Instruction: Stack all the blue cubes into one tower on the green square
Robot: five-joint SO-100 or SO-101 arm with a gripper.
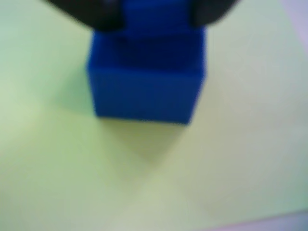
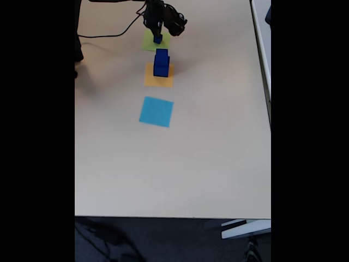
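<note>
In the wrist view a dark blue cube stands on the green square. On its top sits a narrower blue cube, blurred. My gripper is shut on it, one dark finger on each side. In the fixed view the gripper hangs over the green square at the far end of the table, with that small blue pile under it. A second pile of two larger blue cubes stands on the orange square, just in front.
A light-blue paper square lies nearer the camera, in line with the other two squares. A black cable runs left from the arm along the far edge. The pale tabletop extends towards the camera.
</note>
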